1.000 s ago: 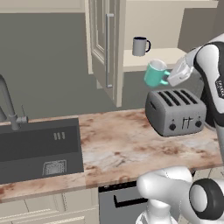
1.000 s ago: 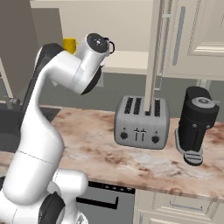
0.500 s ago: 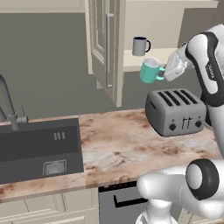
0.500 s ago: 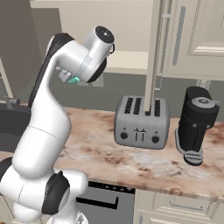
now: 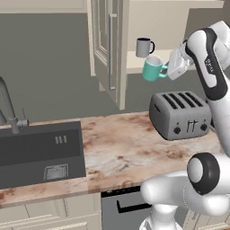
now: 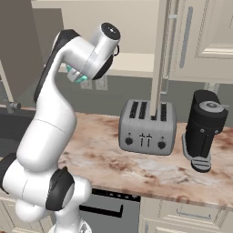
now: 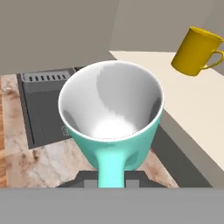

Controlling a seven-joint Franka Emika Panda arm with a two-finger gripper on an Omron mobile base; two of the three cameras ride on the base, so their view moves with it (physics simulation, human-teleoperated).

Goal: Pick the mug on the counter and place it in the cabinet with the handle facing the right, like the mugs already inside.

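Observation:
The teal-green mug (image 5: 152, 68) hangs in the air in front of the open cabinet (image 5: 109, 49), just below and right of the grey mug (image 5: 143, 46) on the pale shelf. My gripper (image 5: 167, 68) is shut on its handle (image 7: 110, 169) from the right. In the hand view the mug (image 7: 112, 114) shows its white inside, with the handle pointing back between my fingertips. In the right base view a sliver of the mug (image 6: 77, 78) peeks out beside the arm. The counter (image 5: 126, 148) lies well below.
A silver toaster (image 5: 180, 115) stands on the counter under the mug, and a dark grinder (image 6: 203, 130) stands to its right. A sink (image 5: 40, 152) with a faucet (image 5: 9, 108) lies to the left. A yellow mug (image 7: 195, 50) sits on the shelf. The cabinet door edge (image 6: 160, 59) hangs above the toaster.
My gripper has carried the teal mug up and to the left, closer to the shelf and the grey mug. The hand has turned while keeping its grip.

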